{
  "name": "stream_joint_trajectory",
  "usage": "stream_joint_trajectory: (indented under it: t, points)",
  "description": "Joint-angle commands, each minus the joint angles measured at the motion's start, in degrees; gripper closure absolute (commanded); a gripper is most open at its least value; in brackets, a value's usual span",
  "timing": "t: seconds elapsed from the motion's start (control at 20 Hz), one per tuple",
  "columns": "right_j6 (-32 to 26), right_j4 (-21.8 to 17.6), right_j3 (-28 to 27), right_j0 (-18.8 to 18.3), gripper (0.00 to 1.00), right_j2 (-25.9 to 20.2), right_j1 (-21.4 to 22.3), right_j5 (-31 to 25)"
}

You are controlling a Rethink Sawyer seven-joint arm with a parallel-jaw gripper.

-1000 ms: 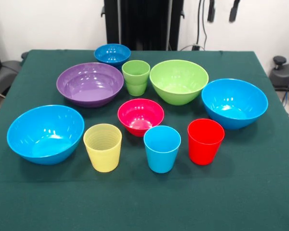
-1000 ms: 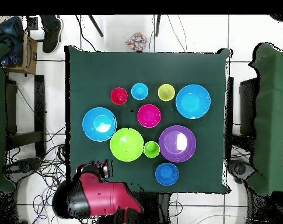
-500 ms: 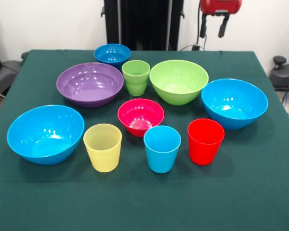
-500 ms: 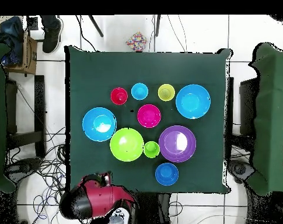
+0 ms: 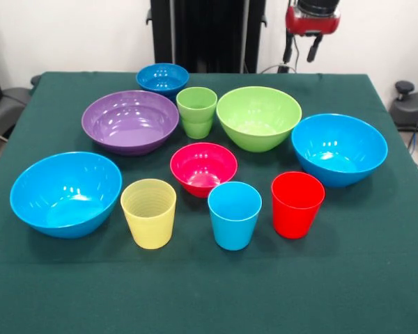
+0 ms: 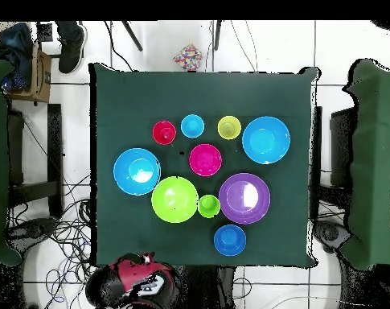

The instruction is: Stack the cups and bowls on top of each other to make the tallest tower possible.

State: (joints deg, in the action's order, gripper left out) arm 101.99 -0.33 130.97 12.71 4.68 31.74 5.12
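Every piece stands alone and upright on the green table (image 5: 376, 278); no tower is in view. The back row holds the dark blue bowl (image 5: 162, 76), purple bowl (image 5: 129, 120), green cup (image 5: 196, 111) and lime bowl (image 5: 258, 117). Light blue bowls sit at the right (image 5: 338, 147) and left (image 5: 65, 192), with the pink-red bowl (image 5: 203, 167) between them. The yellow cup (image 5: 148, 212), light blue cup (image 5: 234, 214) and red cup (image 5: 297, 204) line the front. My gripper (image 5: 301, 50) hangs open and empty above the far edge, behind the lime bowl; the overhead view shows my arm (image 6: 137, 282) off the table.
Green cloth covers the whole table (image 6: 117, 96). Cables lie on the floor around the robot base (image 6: 61, 241). Dark chairs or stands flank the table on both sides (image 6: 375, 161). A person's shoe (image 6: 71, 47) shows near one corner.
My gripper came down from the top edge into fuller view and shifted slightly left in the front view. Overhead, the arm head swung back behind the table edge. The cups and bowls have not moved.
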Motion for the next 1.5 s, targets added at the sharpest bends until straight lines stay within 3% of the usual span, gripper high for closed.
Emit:
stream_joint_trajectory:
  t: [0.05, 0.3, 0.45, 0.9, 1.1, 1.2, 1.5]
  points:
    - [10.82, -0.7, -4.86, -0.42, 0.0, -2.73, -11.65, 8.38]
    - [10.97, -0.51, -8.24, 0.53, 0.0, -2.29, -17.32, 9.88]
    - [11.21, 0.17, -8.61, 0.91, 0.0, -2.23, -17.59, 9.36]
    - [10.1, 0.12, -4.76, -0.66, 0.0, -2.9, -8.49, 1.89]
    - [9.82, 1.74, -1.8, -0.27, 0.0, -3.15, 0.74, -7.78]
    - [9.96, 1.83, -1.11, -0.48, 0.0, -3.55, 3.31, -10.57]
    - [10.74, 0.74, -0.65, -1.3, 0.0, -4.22, 3.87, -10.81]
